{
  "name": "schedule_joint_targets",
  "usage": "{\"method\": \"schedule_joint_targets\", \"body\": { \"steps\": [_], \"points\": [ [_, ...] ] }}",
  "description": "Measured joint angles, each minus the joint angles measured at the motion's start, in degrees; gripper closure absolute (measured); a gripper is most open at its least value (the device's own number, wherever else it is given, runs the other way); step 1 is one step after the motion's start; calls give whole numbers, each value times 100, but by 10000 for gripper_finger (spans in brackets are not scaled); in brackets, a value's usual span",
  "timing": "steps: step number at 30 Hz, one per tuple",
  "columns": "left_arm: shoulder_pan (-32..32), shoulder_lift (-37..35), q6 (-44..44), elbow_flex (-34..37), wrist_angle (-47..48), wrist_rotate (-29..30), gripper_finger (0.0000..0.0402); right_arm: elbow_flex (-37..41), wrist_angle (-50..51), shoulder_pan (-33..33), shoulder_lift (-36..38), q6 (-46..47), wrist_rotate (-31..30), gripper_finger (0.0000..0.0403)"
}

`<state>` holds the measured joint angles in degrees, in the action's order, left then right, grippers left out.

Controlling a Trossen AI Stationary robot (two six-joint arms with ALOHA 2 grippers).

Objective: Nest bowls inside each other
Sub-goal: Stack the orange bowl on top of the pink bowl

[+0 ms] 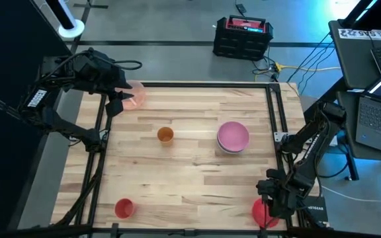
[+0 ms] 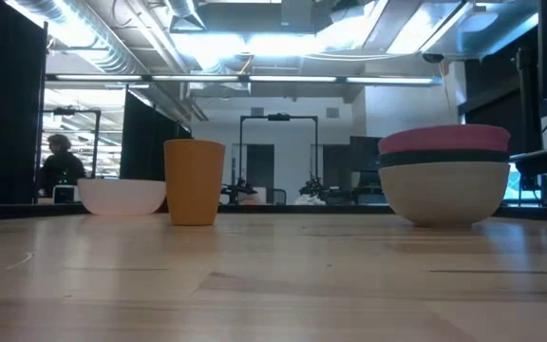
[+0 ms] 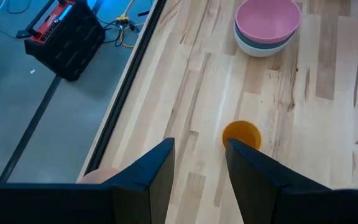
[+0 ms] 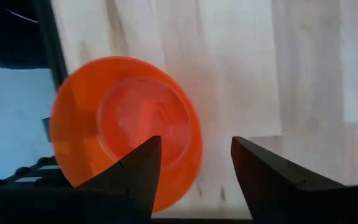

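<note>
Bowls sitting scattered on the surface, both end effectors hovering spread.

The high view is showing the left end effector (image 1: pixel 120 100) over the light pink bowl (image 1: pixel 135 94) at 11 o'clock, the right end effector (image 1: pixel 274 201) over the red bowl (image 1: pixel 262 211) at 5 o'clock; the low view is revealing mauve-pink, teal and white bowls sitting stacked (image 2: pixel 444 176), rims up, beside the upright orange cup (image 2: pixel 194 181).

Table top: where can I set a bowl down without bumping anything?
Widest bare patch: the near middle, bordered by the small red cup, orange cup, stacked bowls and red bowl. Crowded: the far corner where the left gripper meets the light pink bowl, and the right gripper over the red bowl.
</note>
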<state>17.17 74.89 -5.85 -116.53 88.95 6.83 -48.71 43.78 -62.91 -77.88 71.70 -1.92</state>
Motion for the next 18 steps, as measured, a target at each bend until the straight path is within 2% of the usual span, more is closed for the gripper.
{"method": "schedule_joint_targets", "body": {
  "steps": [8, 13, 18],
  "points": [
    [2, 0, -2, 0, 2, 0, 270, 317, -429, -9, -22, 117, -1, 221],
    [2, 0, -15, 1, 2, 0, 270, 517, -814, -4, -287, 162, 223, 222],
    [4, 0, -24, 0, -4, 0, 270, 427, -728, 159, -298, 151, 291, 269]
  ]
}}
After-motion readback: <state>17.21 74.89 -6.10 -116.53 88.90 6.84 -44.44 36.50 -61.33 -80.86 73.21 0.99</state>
